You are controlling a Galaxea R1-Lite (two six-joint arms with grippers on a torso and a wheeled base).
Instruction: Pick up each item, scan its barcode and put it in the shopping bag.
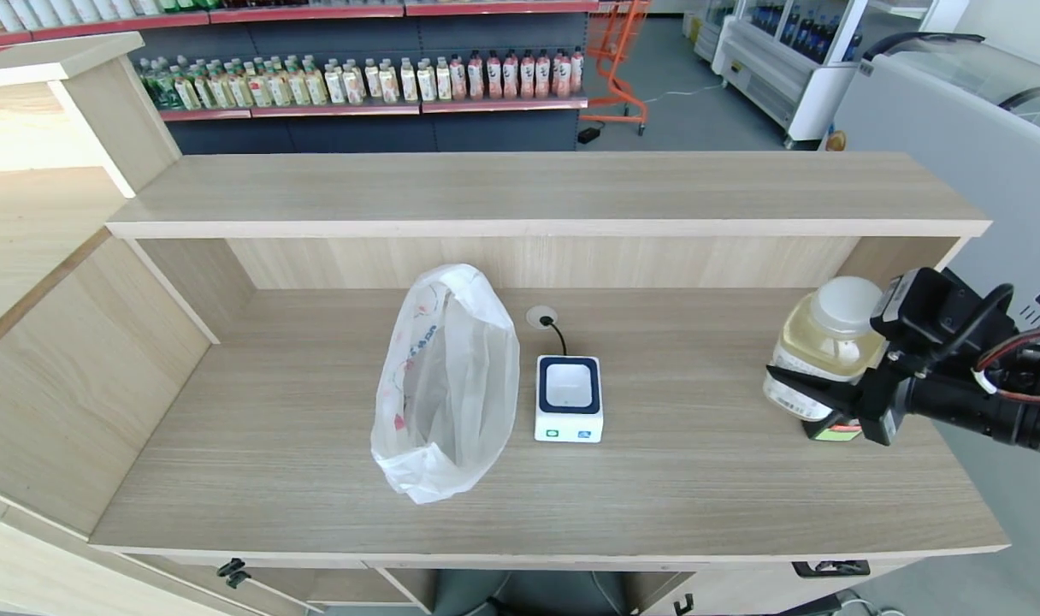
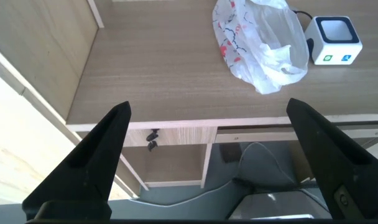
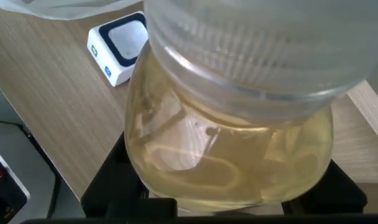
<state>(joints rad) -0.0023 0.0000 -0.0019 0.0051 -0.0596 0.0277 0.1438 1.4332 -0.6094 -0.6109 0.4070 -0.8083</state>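
right claw (image 1: 815,400) pinching jar (image 1: 828,342), far right | not yet scanned at scanner (image 1: 569,398) | shopping bag (image 1: 447,385) seemingly empty | left claw (image 2: 209,111) spread

Right arm (image 1: 990,402) enters from the right edge, forearm roughly level, pointing left over the right end of the surface (image 1: 700,479). Right claw (image 1: 806,389) clamped on a jar (image 1: 828,338), which stands upright in the grip. One dark finger (image 1: 815,392) crosses low on the jar's near side. The far finger is hidden behind the jar, probably pressed to the opposite side. Can't tell whether the jar is clear of the surface.

Left claw (image 2: 207,109) hangs off the near edge of the surface, toward its left end. Both fingers (image 2: 102,155) spread wide, nothing between them, tips aimed toward the far side.
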